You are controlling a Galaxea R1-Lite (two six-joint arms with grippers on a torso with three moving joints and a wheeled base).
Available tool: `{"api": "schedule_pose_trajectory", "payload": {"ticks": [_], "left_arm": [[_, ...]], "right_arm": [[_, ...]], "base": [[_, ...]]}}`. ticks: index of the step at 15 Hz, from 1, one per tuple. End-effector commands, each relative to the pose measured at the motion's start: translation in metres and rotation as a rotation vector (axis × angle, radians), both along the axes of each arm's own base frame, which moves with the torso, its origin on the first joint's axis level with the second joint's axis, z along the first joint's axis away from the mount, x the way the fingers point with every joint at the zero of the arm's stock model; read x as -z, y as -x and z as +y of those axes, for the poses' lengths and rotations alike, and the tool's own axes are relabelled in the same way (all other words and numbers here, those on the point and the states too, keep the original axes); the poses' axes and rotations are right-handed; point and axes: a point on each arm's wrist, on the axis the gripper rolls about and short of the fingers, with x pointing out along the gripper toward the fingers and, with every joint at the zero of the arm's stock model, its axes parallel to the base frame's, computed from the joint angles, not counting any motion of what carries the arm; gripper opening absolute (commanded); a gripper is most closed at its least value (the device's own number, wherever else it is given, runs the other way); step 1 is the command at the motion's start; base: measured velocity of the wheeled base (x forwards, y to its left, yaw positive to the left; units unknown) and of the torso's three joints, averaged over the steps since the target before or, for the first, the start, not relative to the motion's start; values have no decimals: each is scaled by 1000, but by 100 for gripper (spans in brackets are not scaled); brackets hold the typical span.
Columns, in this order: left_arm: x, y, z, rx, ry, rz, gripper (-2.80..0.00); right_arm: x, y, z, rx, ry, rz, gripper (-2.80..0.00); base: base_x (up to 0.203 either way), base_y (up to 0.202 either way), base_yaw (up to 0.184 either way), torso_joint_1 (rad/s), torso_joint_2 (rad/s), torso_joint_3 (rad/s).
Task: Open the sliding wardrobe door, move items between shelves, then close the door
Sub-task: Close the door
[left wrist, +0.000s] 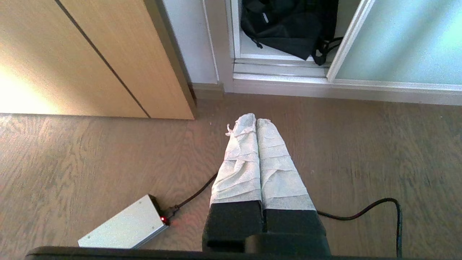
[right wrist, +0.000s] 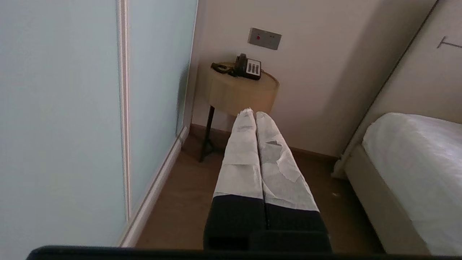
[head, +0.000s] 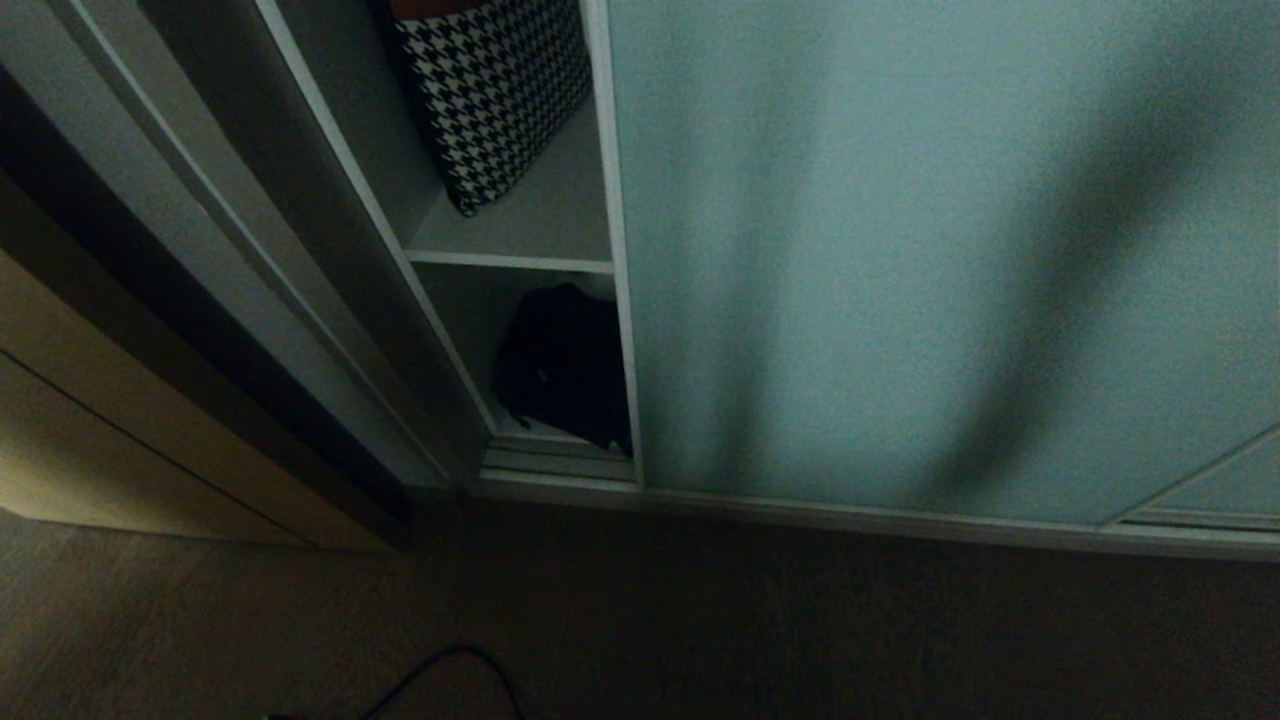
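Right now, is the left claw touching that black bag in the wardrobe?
Apart. The left wrist view shows the left gripper over bare floor, well short of the black bag.

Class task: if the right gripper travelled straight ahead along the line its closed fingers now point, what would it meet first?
Probably the round side table with the telephone; the right gripper aims at its front edge with nothing visible between, though depth is unclear.

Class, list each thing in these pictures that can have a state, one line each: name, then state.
Sliding door: partly open, gap at its left edge.
Black bag: slumped on the bottom shelf.
Houndstooth cushion: leaning on the shelf above.
Left gripper: shut, empty, over the floor.
Right gripper: shut, empty, beside the door.
Phone: resting on the round table.
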Motion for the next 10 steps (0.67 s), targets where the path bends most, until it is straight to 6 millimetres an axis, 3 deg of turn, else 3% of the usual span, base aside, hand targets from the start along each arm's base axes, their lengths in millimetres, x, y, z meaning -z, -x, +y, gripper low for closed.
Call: {"api": "schedule_pose_trajectory", "payload": {"ticks": [1,6,10], "left_arm": [[0,0,0,0,-1,0,-280],[0,0,0,0,-1,1,-280],[0,0,0,0,-1,2,-280]], "right_arm": [[12,-14,-47,-6,-71,27,-280],[-5,-44,-103,-382,-133,-19,-280],[0,-56,-135,-844,-317,-140,-280]], "base": [[0,0,0,0,0,0],[0,0,0,0,0,0],[0,0,0,0,0,0]]}}
